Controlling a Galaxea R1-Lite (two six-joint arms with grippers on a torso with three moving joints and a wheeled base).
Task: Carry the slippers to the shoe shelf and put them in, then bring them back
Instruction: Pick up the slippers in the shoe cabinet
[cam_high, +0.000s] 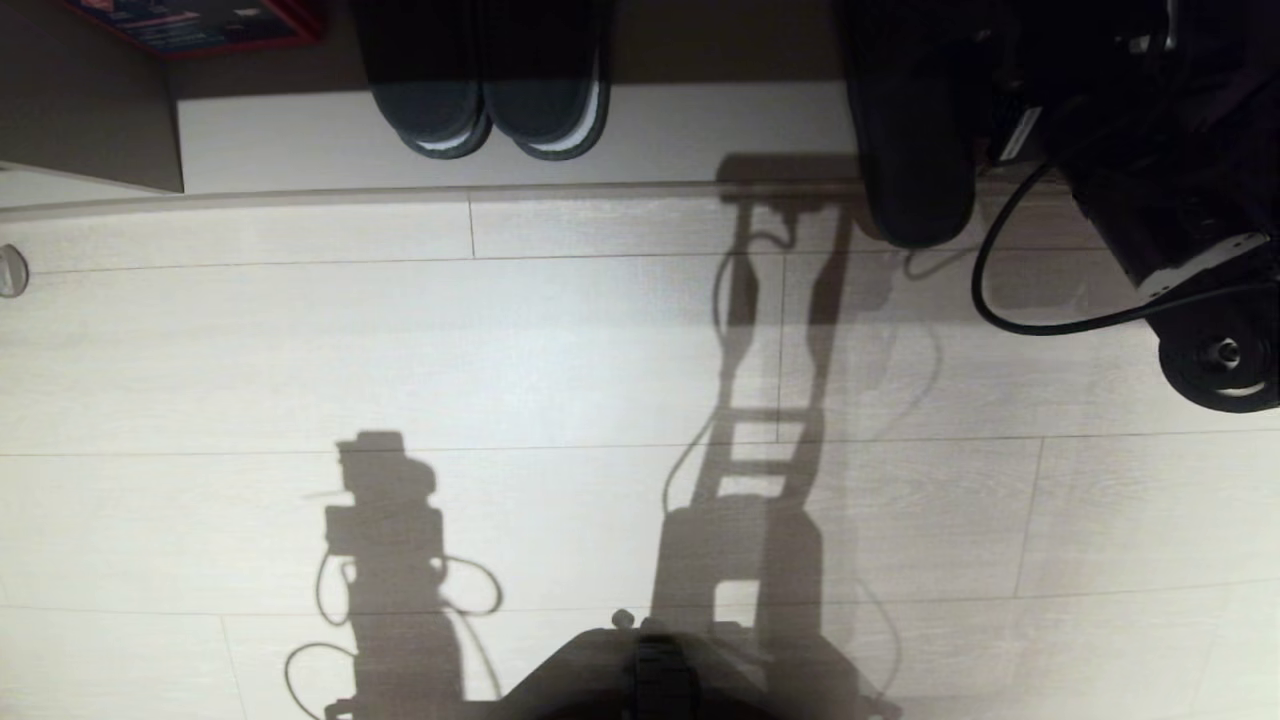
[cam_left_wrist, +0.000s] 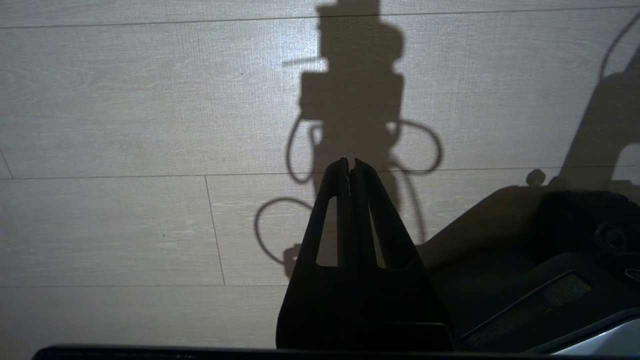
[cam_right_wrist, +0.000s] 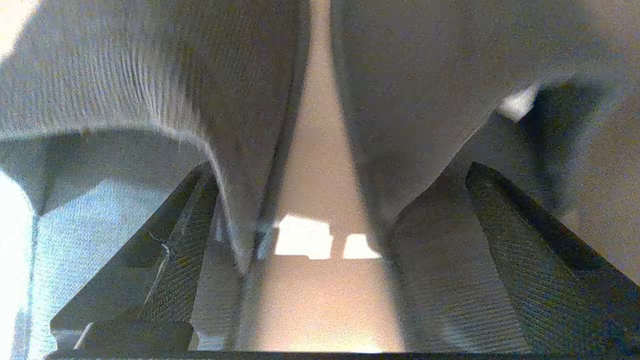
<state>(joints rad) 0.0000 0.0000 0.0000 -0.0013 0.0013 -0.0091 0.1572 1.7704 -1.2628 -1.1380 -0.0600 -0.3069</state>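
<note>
The slippers (cam_right_wrist: 150, 90) fill the right wrist view: two grey-blue fabric slides lying side by side with a strip of lit surface between them. My right gripper (cam_right_wrist: 340, 170) is open wide, one finger (cam_right_wrist: 175, 250) reaching into each slipper's band opening, so both inner sides lie between the fingers. In the head view one slipper's dark heel end (cam_high: 910, 160) sticks out over the pale base board (cam_high: 300, 140) of the shoe shelf, beside my right arm (cam_high: 1150, 180). My left gripper (cam_left_wrist: 350, 162) hangs shut over the floor, holding nothing.
A black pair with white-edged soles (cam_high: 490, 100) sits in the shelf to the left. A red-edged box (cam_high: 200, 20) lies at the far left. A black cable (cam_high: 1000, 290) loops below the right arm. My base (cam_high: 640, 670) shows at the bottom.
</note>
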